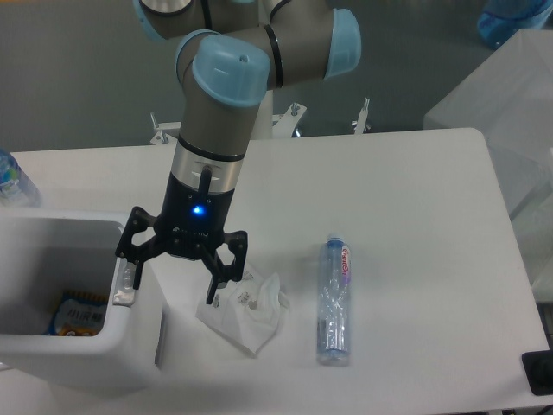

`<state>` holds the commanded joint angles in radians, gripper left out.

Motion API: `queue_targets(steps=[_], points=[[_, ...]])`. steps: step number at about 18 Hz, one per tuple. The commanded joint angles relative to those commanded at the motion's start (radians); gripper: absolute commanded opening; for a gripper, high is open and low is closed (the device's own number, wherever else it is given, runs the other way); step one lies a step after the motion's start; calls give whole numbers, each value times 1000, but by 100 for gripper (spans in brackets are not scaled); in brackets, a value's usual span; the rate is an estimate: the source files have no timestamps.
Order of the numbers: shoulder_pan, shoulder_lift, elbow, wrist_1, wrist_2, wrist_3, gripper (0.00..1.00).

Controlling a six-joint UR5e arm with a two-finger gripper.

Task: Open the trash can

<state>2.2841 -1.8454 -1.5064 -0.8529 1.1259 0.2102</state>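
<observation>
Bin [82, 333] sits at the near left corner of the tabletop [415, 199], its top open — the inside shows, with a printed packet [73, 313] lying at the bottom. No lid is in sight. The grey button bar [126, 284] runs along the bin's right rim. The tool [173, 278] hangs with jaws spread wide, one finger right at the bar, the other over a crumpled wrapper [246, 313] just beside the bin's right wall.

By its look the bin is stiff, smooth plastic, bulky but probably light; it calls for a downward press on the bar, not a grasp. The task seems done.

Further right of the bin lies a clear bottle [334, 298] on its side; behind the bin, another bottle [12, 183] at the frame edge.
</observation>
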Motion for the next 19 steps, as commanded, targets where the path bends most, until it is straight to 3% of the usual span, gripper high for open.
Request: queue_targets(steps=[4, 9, 13, 19], points=[[2, 6, 26, 3, 2, 11, 100], [17, -5, 188, 54, 37, 81, 100], [28, 6, 201, 46, 299, 289, 100], [31, 5, 202, 44, 330, 322, 100]])
